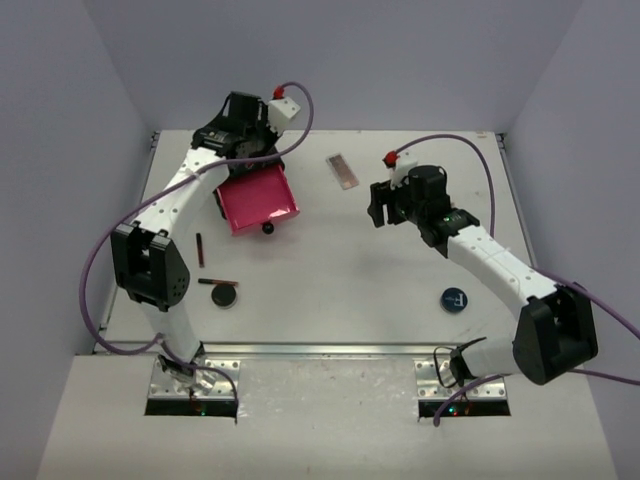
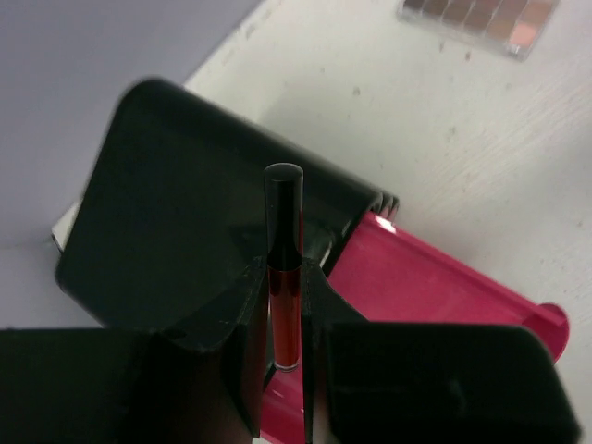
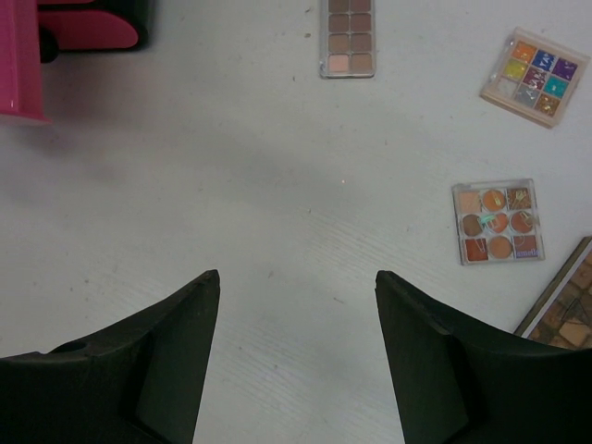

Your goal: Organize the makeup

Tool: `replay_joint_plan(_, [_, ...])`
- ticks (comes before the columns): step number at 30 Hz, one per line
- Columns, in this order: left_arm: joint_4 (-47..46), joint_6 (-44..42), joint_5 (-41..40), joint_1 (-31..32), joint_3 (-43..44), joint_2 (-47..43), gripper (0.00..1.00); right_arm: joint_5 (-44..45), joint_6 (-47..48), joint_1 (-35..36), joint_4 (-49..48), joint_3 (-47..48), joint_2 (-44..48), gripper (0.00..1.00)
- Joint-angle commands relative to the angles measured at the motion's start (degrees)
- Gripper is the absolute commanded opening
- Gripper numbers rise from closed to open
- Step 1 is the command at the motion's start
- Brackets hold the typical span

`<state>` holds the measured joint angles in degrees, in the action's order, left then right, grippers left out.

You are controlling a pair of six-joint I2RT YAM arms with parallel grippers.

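Observation:
My left gripper (image 2: 285, 277) is shut on a thin red stick (image 2: 283, 305) with a black cap, held above the black chest (image 2: 176, 231) and its open pink drawer (image 2: 435, 287). In the top view this gripper (image 1: 243, 140) hangs over the chest. My right gripper (image 3: 296, 277) stands open over bare table, nothing between its fingers. Ahead of it lie a tan palette (image 3: 350, 37), a multicolour palette (image 3: 536, 65) and an orange-toned palette (image 3: 498, 222). A dark stick (image 1: 200, 248), a dark round compact (image 1: 225, 296) and a blue round compact (image 1: 455, 299) lie on the table.
The open pink drawer (image 1: 258, 198) juts from the chest toward the table's middle, a black knob (image 1: 268, 228) at its front. Another flat patterned palette (image 3: 566, 305) shows at the right wrist view's edge. Grey walls close in the table on three sides.

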<state>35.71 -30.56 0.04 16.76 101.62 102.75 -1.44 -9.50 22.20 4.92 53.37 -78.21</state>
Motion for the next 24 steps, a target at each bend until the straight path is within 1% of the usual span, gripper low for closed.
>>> replay_joint_plan(1, [-0.88, -1.00, -0.42, 0.02, -5.63, -5.32, 0.00, 1.26, 0.60, -0.31, -0.70, -0.76, 3.99, 0.69])
replay_joint_plan(4, [-0.65, -1.00, 1.34, 0.03, -11.07, -8.62, 0.00, 1.26, 1.07, -0.31, -0.34, -1.26, 4.76, 0.69])
replay_joint_plan(7, [-0.73, -1.34, 0.85, 0.03, -15.02, -10.20, 0.00, 1.26, 1.15, -0.31, -0.26, -1.69, 5.26, 0.69])
replay_joint_plan(10, [-1.26, -1.91, -0.93, 0.03, -16.93, -10.56, 0.00, 1.26, 1.15, -0.37, -0.14, -1.78, 5.26, 0.69])
replay_joint_plan(11, [-1.26, -2.02, -1.68, 0.03, -16.92, -10.25, 0.02, 1.26, 1.03, -0.40, -0.15, -1.66, 5.26, 0.69])
replay_joint_plan(15, [-0.47, -1.69, -1.62, 0.03, -14.86, -10.22, 0.68, 1.17, 0.53, -0.31, 0.44, -1.17, 5.35, 0.70])
replay_joint_plan(16, [-0.47, -1.21, -1.51, 0.03, -14.11, -10.64, 0.76, 1.06, 0.48, -0.31, 0.55, -1.16, 5.40, 0.70])
replay_joint_plan(17, [-0.43, -0.74, -1.41, 0.03, -13.34, -11.01, 0.81, 0.96, 0.41, -0.31, 0.61, -1.20, 5.47, 0.70])
replay_joint_plan(20, [-0.26, 1.33, -1.81, 0.01, -10.20, -12.02, 0.87, 0.62, 0.17, -0.31, 0.82, -1.16, 5.61, 0.70])
replay_joint_plan(22, [-2.04, 4.33, -4.03, -0.48, -8.88, -13.74, 0.87, 0.26, -0.05, -0.38, 1.04, -1.23, 5.68, 0.70])
replay_joint_plan(23, [-3.35, 7.23, -5.55, -1.06, -8.90, -15.73, 0.89, 0.09, -0.14, -0.34, 1.00, -1.25, 5.64, 0.70])
replay_joint_plan(24, [-5.32, 9.79, -5.89, -3.28, -9.14, -17.36, 0.90, -0.08, -0.27, -0.31, 0.97, -1.30, 5.66, 0.70])
